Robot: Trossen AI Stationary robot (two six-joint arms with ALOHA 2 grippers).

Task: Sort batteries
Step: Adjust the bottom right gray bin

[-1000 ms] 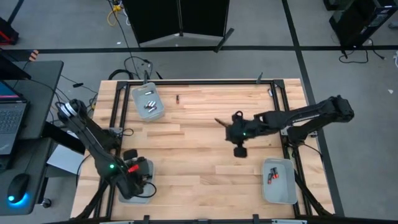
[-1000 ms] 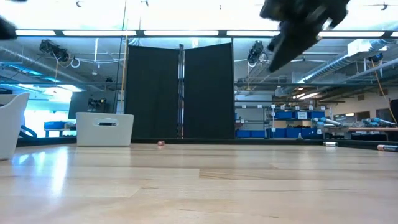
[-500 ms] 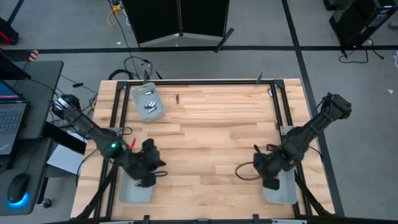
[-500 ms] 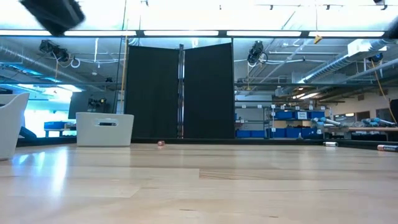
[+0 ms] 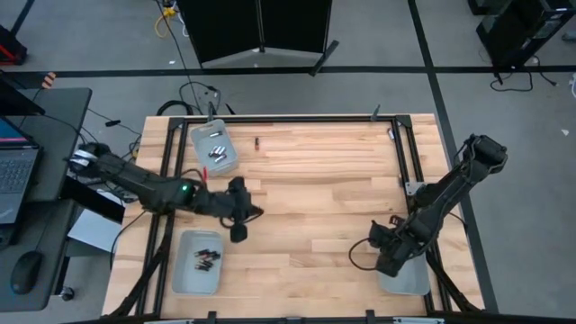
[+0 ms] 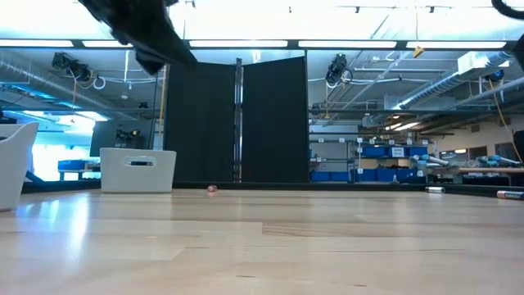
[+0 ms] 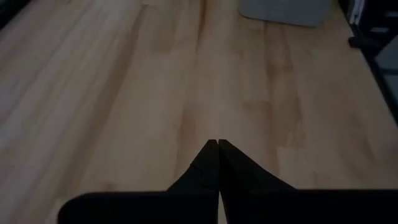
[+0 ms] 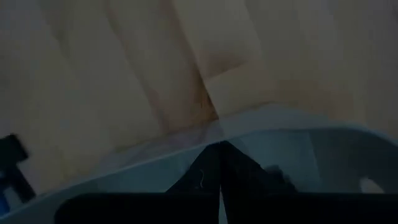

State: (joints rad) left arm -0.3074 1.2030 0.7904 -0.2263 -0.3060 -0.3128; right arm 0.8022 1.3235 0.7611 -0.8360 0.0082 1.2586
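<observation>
Wooden table [image 5: 306,180], black-framed, under both arms. Left arm reaching across from the left edge; left gripper [image 5: 241,220] over bare wood left of centre, jaws fully closed, fingertips [image 7: 217,144] meeting, nothing between them. Right arm folded down at the near right corner; right gripper [image 5: 385,256] above the near-right tray [image 5: 409,283], jaws pressed together, nothing seen between them in the right wrist view.

Three pale grey trays: far-left tray [image 5: 214,148] with silvery batteries [image 5: 216,151]; near-left tray [image 5: 197,263] with dark batteries [image 5: 205,259]; near-right tray mostly hidden by the arm.

Single battery [image 5: 257,142] loose on the wood, just right of the far-left tray.
</observation>
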